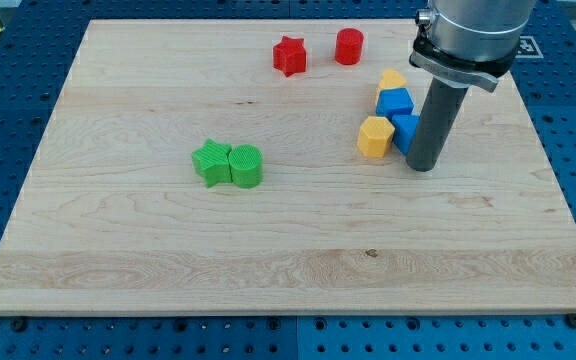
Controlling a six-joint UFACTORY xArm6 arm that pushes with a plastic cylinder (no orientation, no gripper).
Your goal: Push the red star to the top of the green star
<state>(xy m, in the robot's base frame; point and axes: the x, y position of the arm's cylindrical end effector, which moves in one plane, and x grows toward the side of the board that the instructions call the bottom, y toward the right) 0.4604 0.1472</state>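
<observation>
Red star (289, 55) near top of wooden board (118, 250), blue pegboard table (8, 90) around; no gripper, my tip (421, 167) beside blue block (406, 130).

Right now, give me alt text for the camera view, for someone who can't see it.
My tip rests at the view's right beside a cluster of blue and yellow blocks, far from the red star near the top. The green star touches a green cylinder left of centre on the wooden board.

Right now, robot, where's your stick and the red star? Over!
My tip down by the blue blocks, view's right. Red star up top, untouched. Green star mid-board, touching green cylinder. Path clear.
</observation>
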